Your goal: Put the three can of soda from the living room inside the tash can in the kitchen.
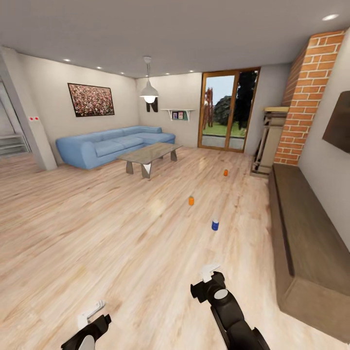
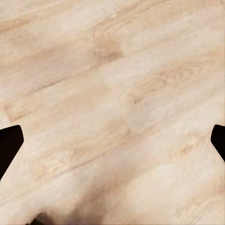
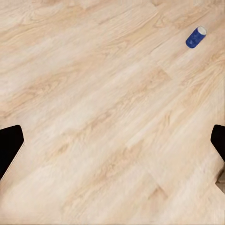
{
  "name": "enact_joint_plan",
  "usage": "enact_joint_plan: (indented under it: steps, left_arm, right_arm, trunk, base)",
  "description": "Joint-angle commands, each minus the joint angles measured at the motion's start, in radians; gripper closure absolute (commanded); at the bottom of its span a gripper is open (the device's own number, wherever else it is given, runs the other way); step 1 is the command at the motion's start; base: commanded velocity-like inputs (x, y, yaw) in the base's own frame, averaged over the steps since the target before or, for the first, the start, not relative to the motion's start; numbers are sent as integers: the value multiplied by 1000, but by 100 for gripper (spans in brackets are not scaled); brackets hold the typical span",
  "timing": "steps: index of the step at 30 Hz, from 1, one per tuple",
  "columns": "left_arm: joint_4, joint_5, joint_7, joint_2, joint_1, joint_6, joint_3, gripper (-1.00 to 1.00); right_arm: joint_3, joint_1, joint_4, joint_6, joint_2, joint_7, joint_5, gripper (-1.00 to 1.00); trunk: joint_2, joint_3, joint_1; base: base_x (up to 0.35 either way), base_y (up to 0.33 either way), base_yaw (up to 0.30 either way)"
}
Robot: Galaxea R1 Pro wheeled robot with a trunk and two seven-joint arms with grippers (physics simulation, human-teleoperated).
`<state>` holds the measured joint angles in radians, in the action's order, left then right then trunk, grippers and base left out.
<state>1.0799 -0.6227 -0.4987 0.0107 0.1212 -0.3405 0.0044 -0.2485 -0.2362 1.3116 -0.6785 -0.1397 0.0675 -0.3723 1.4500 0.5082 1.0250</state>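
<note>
I see all three cans upright on the wood floor (image 1: pixel 121 228): blue can (image 1: pixel 215 224) at 12 o'clock from my right gripper (image 1: pixel 210 273), well apart; orange cans (image 1: pixel 191 201) and (image 1: pixel 225 172) beyond it. Right gripper released, holding nothing. Left gripper (image 1: pixel 91 312) released, low at 7 o'clock.

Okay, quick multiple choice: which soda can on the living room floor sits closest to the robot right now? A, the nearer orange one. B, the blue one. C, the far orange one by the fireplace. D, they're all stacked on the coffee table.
B: in the head view the blue can stands on the wood floor lowest in the picture, nearest the right gripper, with both orange cans farther off.
</note>
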Motion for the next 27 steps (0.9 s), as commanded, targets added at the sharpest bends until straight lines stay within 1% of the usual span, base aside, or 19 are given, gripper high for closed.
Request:
enact_joint_plan:
  steps: [1,13,16,20,27]
  left_arm:
    - [0,0,0,0,0,0,0,-100]
    - [0,0,0,0,0,0,0,-100]
    - [0,0,0,0,0,0,0,-100]
    - [0,0,0,0,0,0,0,-100]
    - [0,-1,-1,-1,0,0,1,-100]
  right_arm:
    - [0,0,0,0,0,0,0,-100]
    - [0,0,0,0,0,0,0,-100]
    - [1,0,0,-1,0,0,-1,-100]
    - [1,0,0,0,0,0,-1,-100]
    - [1,0,-1,-1,1,0,-1,-100]
  trunk:
    - [0,0,0]
    - [0,0,0]
    - [0,0,0]
    - [0,0,0]
    - [0,0,0]
  base:
    - [344,0,298]
    - [345,0,297]
    - [345,0,226]
    - [345,0,123]
    - [345,0,31]
